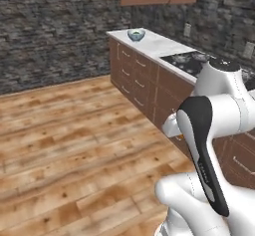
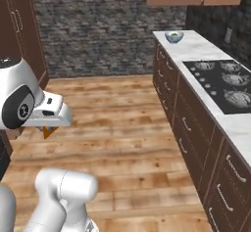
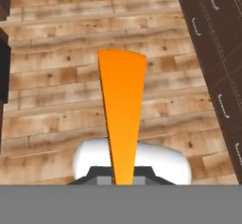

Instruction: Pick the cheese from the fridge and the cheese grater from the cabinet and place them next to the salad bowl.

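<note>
A wooden floor (image 3: 56, 100) spreads below the hand, with brown drawer units (image 2: 196, 128) running along one side under a pale counter (image 2: 206, 50). Far down that counter sits the salad bowl (image 2: 174, 36). The gripper (image 3: 124, 180) is pinched on the cheese (image 3: 123, 109), whose orange wedge juts straight out from between the jaws, above the floor.

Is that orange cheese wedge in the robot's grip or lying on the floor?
In its grip. In the hand view the cheese rises from between the shut gripper, above the wooden floor, not resting on it.
</note>
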